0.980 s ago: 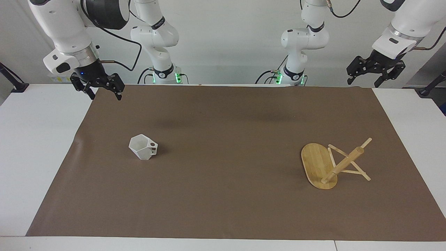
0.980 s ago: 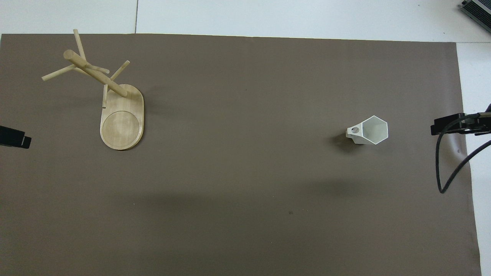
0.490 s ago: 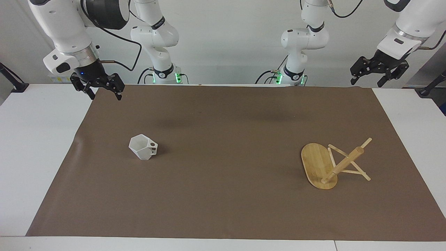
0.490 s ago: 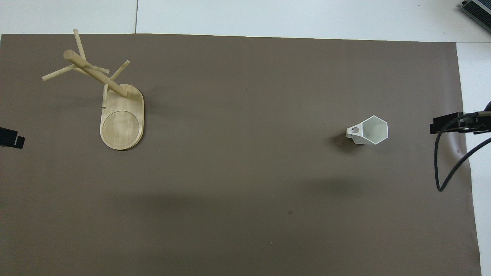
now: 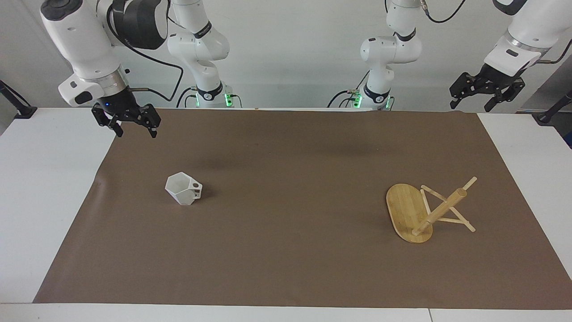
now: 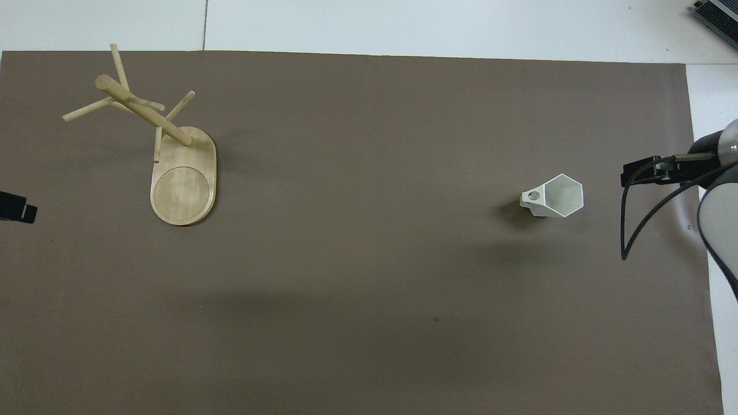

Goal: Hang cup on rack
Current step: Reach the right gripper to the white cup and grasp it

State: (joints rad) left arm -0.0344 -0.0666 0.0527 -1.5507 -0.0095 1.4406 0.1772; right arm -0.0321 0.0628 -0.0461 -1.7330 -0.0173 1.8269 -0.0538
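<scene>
Facing, we see the cup (image 5: 183, 189) upright on the mat (image 5: 286, 147) toward the right arm's end, the rack (image 5: 426, 211) toward the left's; both grippers — right (image 5: 132, 131), left (image 5: 470, 106) — hang wide, holding nothing. Overhead, cup (image 6: 553, 196) and rack (image 6: 173, 161) sit well apart.

One white cup (image 5: 183, 188) and one bamboo rack (image 5: 424, 211) sit on a single brown mat (image 5: 290, 268) covering one white table (image 5: 40, 188), with two robot arms, the left gripper (image 5: 485, 91) and the right gripper (image 5: 127, 120), above.
</scene>
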